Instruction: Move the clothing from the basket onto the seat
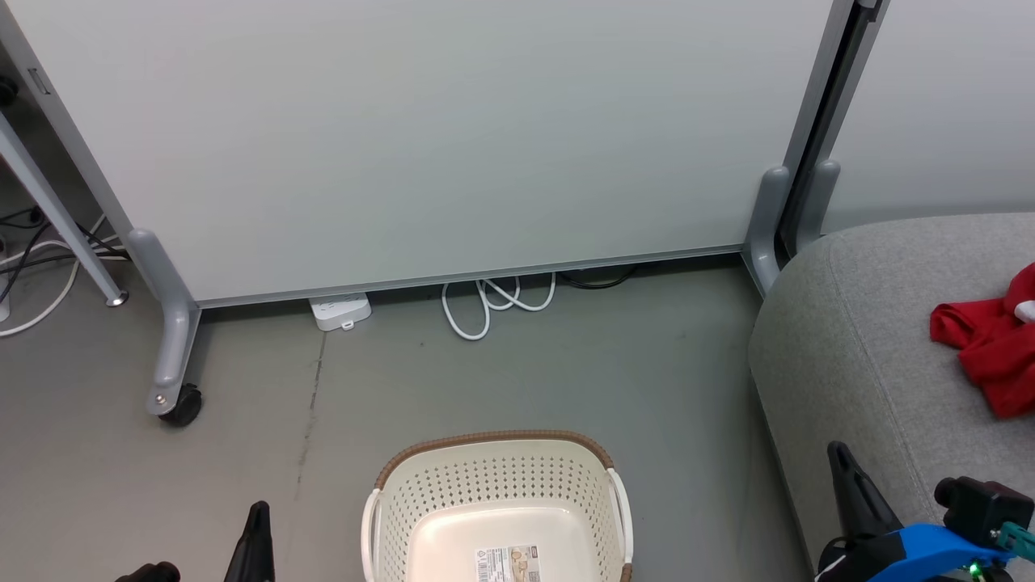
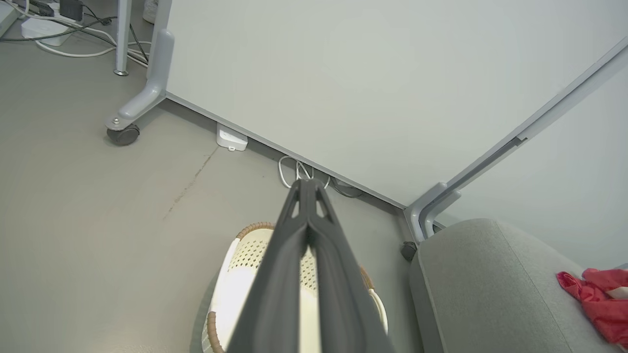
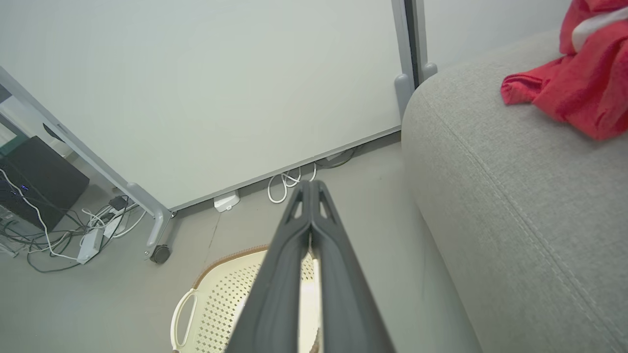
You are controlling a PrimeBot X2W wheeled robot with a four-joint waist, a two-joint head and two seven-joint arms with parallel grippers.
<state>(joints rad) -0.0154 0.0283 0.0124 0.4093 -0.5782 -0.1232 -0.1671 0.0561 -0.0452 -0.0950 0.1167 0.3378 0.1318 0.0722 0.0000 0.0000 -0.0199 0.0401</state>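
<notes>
At the lower left of the head view the left gripper (image 1: 257,525) shows as a dark tip above the grey floor (image 1: 566,380). In the left wrist view its two fingers (image 2: 289,255) are pressed together along their length, holding no thing. Behind it, a pale partition panel (image 1: 437,137) stands on a grey foot with a black caster (image 1: 183,405). Under the lower edge of the panel lies a white power strip (image 1: 340,311), and to the right of it a looped white cable (image 1: 495,304).

In the middle, at the bottom edge, the basket (image 1: 493,443) stands on the floor between the two grippers. Its pale bottom carries a printed label (image 1: 508,563).

To the right of the basket, apart from it, is the seat (image 1: 857,347). The right gripper (image 3: 311,186) is in front of the near edge of the seat, and its fingers (image 3: 287,255) are also closed against each other, holding no thing. The clothing (image 1: 990,352) lies crumpled on the seat at the far right, well apart from the basket and touching neither gripper.
</notes>
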